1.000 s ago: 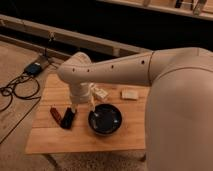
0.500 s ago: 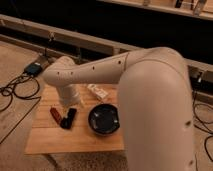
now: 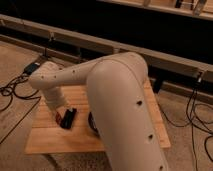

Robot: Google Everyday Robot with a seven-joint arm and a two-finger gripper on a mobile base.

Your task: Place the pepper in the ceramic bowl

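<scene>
My white arm fills the middle of the camera view and reaches down over the left part of the wooden table (image 3: 47, 141). My gripper (image 3: 65, 114) is at the lower end of the forearm, low over the table. It is above the dark-red pepper (image 3: 60, 120), which shows as a small red streak beside a black shape (image 3: 71, 118). I cannot tell whether the gripper touches the pepper. Only a dark sliver of the ceramic bowl (image 3: 92, 123) shows at the arm's edge; the rest is hidden behind the arm.
Cables lie on the floor to the left (image 3: 11, 92) and to the right (image 3: 199, 116) of the table. A small dark box (image 3: 31, 67) sits on the floor at the back left. A dark rail and wall run behind the table.
The arm has swung further left and toward the camera and now covers the bowl and the back of the table. The gripper has moved down toward the pepper at the table's left.
</scene>
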